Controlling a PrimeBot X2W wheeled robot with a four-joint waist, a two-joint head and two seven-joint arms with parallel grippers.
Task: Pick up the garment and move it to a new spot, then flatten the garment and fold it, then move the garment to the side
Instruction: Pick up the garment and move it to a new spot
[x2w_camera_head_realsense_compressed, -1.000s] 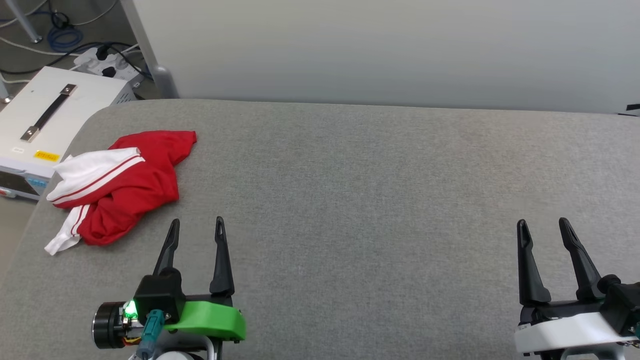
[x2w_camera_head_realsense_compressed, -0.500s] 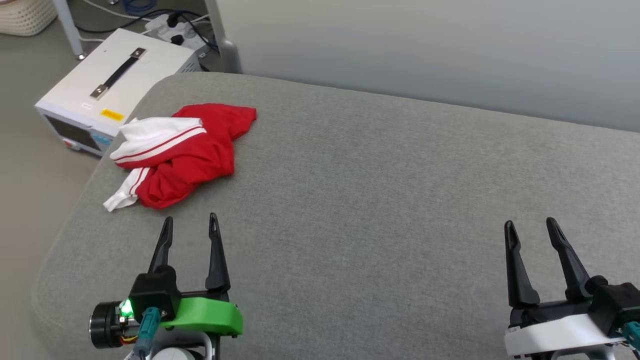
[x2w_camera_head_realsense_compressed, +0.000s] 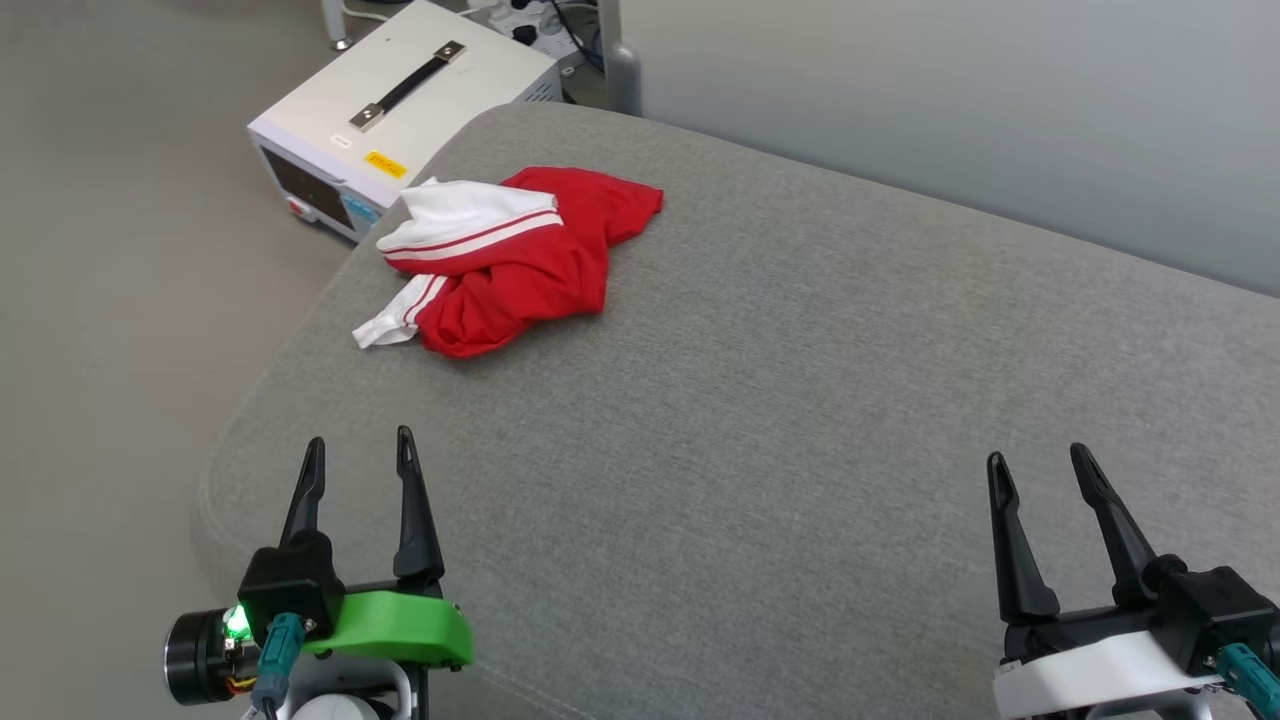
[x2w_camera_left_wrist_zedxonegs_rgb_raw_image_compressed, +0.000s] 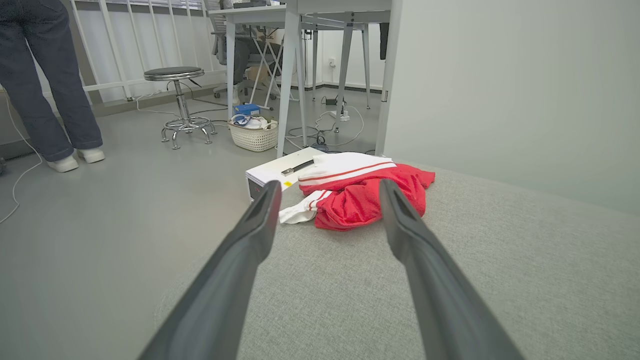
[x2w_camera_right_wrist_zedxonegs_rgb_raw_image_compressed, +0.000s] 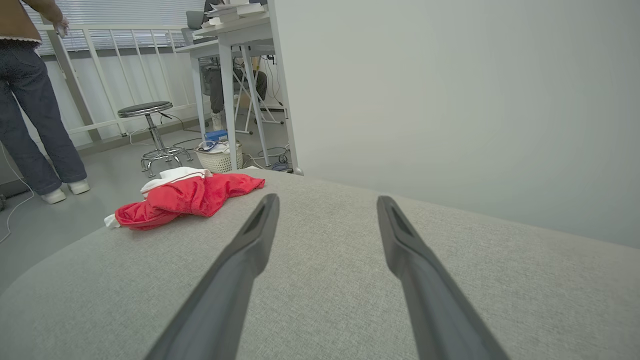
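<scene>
The garment (x2w_camera_head_realsense_compressed: 520, 265) lies crumpled near the far left corner of the grey padded surface (x2w_camera_head_realsense_compressed: 800, 400); it is red with a white, red-striped sleeve on top, and its lettering is hidden in the folds. The left wrist view has the garment (x2w_camera_left_wrist_zedxonegs_rgb_raw_image_compressed: 365, 195) straight ahead between the fingers, well apart from them. From the right wrist the garment (x2w_camera_right_wrist_zedxonegs_rgb_raw_image_compressed: 190, 199) sits off to the left. My left gripper (x2w_camera_head_realsense_compressed: 358, 448) is open over the near left edge, nothing in it. My right gripper (x2w_camera_head_realsense_compressed: 1040, 462) is open at the near right, also empty.
A white instrument box (x2w_camera_head_realsense_compressed: 400, 110) with a black handle stands on the floor just beyond the surface's left corner. A pale wall (x2w_camera_head_realsense_compressed: 950, 100) runs behind. A person (x2w_camera_left_wrist_zedxonegs_rgb_raw_image_compressed: 45, 80), a stool (x2w_camera_left_wrist_zedxonegs_rgb_raw_image_compressed: 177, 100), a basket (x2w_camera_left_wrist_zedxonegs_rgb_raw_image_compressed: 252, 132) and desk legs stand on the floor further off.
The head camera has turned left, so the whole scene slides right in the picture. The garment lies as it did. Both grippers stay open and have swung left with the camera.
</scene>
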